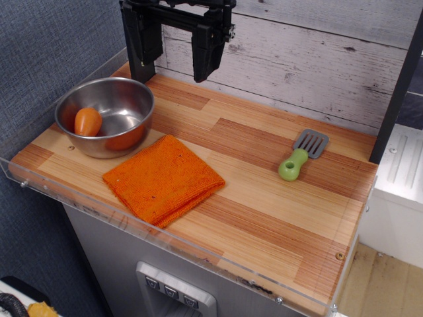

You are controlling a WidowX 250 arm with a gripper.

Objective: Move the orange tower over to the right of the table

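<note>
The orange towel (163, 179) is a folded square of textured cloth. It lies flat on the wooden table (264, 211), at the front left, just in front of the steel bowl (106, 115). My black gripper (173, 65) hangs high at the back left, above and behind the bowl. Its two fingers stand wide apart and hold nothing. It is well clear of the towel.
A small smooth orange egg-shaped object (88, 121) sits inside the bowl. A spatula with a green handle (301, 156) lies at the right back. A clear acrylic rim (165, 238) runs along the table's front and left edges. A grey plank wall stands behind.
</note>
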